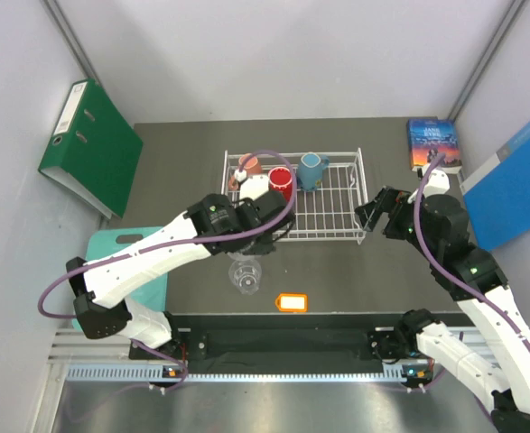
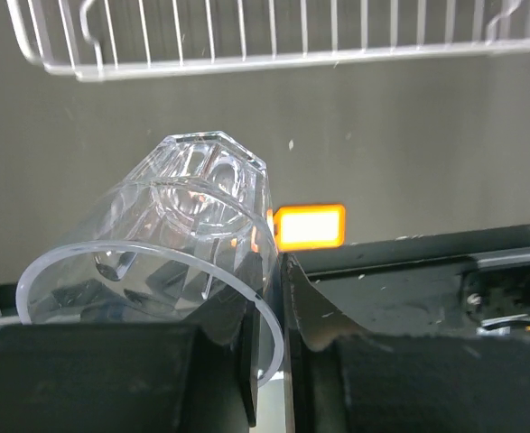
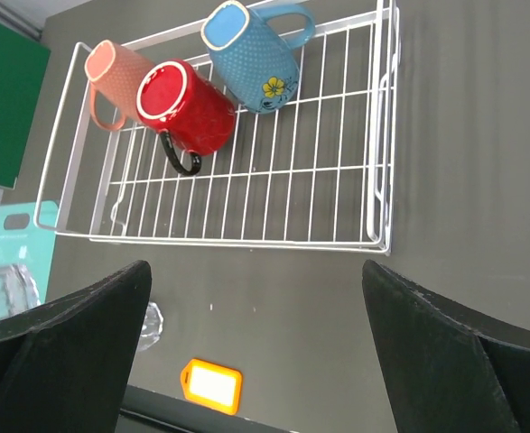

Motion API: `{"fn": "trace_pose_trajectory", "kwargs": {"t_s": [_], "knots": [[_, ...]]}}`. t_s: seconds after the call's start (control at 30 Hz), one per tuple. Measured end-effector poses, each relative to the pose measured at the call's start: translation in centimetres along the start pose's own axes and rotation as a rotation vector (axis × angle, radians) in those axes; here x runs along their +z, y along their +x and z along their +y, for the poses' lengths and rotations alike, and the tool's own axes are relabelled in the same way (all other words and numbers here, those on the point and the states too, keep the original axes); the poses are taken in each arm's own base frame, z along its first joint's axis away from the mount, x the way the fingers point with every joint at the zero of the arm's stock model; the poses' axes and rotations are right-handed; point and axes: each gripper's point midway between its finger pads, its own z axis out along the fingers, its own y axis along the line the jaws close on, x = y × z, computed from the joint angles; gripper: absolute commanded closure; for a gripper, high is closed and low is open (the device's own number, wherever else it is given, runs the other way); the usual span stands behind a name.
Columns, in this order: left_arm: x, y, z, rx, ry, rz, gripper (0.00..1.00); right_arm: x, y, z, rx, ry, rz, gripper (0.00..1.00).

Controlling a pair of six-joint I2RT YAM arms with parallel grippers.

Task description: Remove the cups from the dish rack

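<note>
Left gripper (image 2: 269, 361) clamped on the rim of the tilted glass tumbler (image 2: 183, 225), in front of the dish rack (image 3: 377, 180); orange tag (image 2: 310, 226) just beyond. Right gripper (image 3: 255, 352) spread wide, near the rack's right end. Pink mug (image 3: 111, 72), red mug (image 3: 188, 104) and blue mug (image 3: 251, 54) along the rack's far side.

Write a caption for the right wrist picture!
Pink mug, red mug and blue mug sit together in the rack; an orange tag lies outside it.

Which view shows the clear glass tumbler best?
Left wrist: the clear glass tumbler appears close and large, its rim pinched by the left gripper. Top external shows it small and faint; right wrist shows only slivers at its left edge.
</note>
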Motion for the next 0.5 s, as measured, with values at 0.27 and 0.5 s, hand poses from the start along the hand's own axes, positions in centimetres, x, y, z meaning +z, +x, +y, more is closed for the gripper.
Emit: {"fn": "trace_pose_trajectory", "kwargs": {"t_s": [0.27, 0.5], "knots": [[3.1, 6.9, 3.3, 0.052, -0.152, 0.135, 1.0, 0.1, 0.2, -0.1, -0.003, 0.004, 0.007, 0.01], [4.0, 8.9, 5.3, 0.048, -0.194, 0.168, 1.0, 0.5, 1.2, -0.6, -0.007, 0.018, 0.034, 0.01]]}}
